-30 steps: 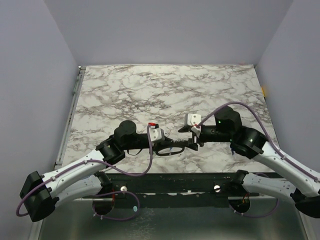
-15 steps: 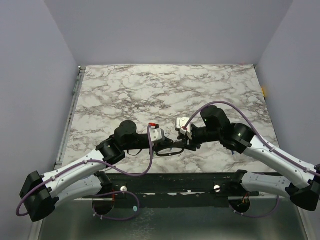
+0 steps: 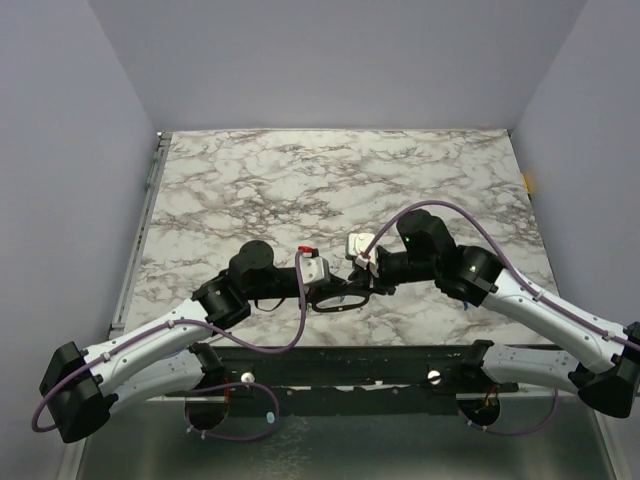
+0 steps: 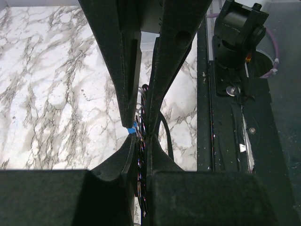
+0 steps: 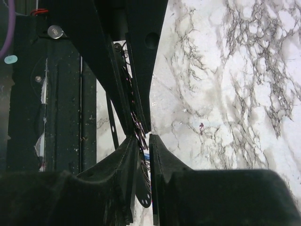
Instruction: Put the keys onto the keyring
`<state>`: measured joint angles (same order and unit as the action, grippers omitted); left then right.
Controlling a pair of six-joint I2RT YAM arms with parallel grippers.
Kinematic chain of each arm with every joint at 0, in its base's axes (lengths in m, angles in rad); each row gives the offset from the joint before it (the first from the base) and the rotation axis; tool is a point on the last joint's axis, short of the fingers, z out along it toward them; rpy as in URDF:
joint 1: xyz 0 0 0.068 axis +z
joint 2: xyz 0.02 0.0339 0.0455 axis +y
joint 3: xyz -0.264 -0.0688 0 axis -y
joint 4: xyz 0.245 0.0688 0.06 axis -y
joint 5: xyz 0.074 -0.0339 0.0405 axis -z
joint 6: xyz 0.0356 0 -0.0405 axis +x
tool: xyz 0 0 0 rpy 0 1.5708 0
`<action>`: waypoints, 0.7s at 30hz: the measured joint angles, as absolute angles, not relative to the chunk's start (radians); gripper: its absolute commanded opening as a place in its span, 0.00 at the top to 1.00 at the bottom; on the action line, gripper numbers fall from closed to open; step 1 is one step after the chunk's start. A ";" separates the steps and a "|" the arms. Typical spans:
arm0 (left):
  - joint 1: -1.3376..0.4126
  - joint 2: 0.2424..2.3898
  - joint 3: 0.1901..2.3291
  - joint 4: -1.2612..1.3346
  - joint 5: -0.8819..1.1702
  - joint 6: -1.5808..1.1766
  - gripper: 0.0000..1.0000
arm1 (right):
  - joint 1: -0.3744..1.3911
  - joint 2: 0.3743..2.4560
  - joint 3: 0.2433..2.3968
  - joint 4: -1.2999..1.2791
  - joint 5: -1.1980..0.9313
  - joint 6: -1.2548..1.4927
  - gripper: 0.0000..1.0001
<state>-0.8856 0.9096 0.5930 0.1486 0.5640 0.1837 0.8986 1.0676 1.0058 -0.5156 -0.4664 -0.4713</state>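
Note:
My two grippers meet tip to tip near the table's front edge. My left gripper (image 3: 343, 296) is shut on the keyring (image 3: 328, 301), a thin oval loop. Its edge shows between my left fingers (image 4: 141, 162) in the left wrist view. My right gripper (image 3: 362, 287) comes in from the right and presses against the left fingertips. In the right wrist view its jaws are almost closed (image 5: 145, 143), with the ring's shiny coils (image 5: 136, 125) and a sliver of the blue key (image 5: 147, 154) between them. The blue key also shows in the left wrist view (image 4: 132, 127). The green and yellow-gold keys are out of view.
The marble table (image 3: 330, 180) spreads behind the grippers. A dark metal rail (image 3: 340, 360) runs along the near edge, beside both grippers in the wrist views. Purple cables (image 3: 450, 215) loop over both arms. Grey walls close in on three sides.
My right gripper has moved left and closed the gap to the left gripper's tips. The left arm and the keyring have stayed in place.

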 measured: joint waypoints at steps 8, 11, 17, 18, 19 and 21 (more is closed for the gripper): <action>-0.886 0.909 0.593 0.140 0.564 0.184 1.00 | 0.905 1.073 1.006 -0.516 -0.466 -0.472 0.99; -0.886 0.909 0.593 0.138 0.564 0.183 1.00 | 0.906 1.071 1.004 -0.513 -0.465 -0.469 0.99; -0.886 0.891 0.593 0.136 0.559 0.184 0.57 | 0.909 1.016 0.944 -0.436 -0.463 -0.460 0.99; -0.886 0.880 0.593 0.139 0.551 0.186 0.52 | 0.909 1.002 0.933 -0.427 -0.461 -0.459 0.99; -0.886 0.873 0.593 0.142 0.551 0.185 0.48 | 0.910 0.988 0.922 -0.416 -0.456 -0.456 0.99; -0.886 0.845 0.593 0.149 0.546 0.187 0.43 | 0.911 0.962 0.902 -0.398 -0.448 -0.453 0.99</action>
<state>-0.8856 0.8448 0.5930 0.1493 0.5461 0.1871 0.9108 0.9623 0.9020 -0.3977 -0.4484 -0.4530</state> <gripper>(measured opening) 0.472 0.023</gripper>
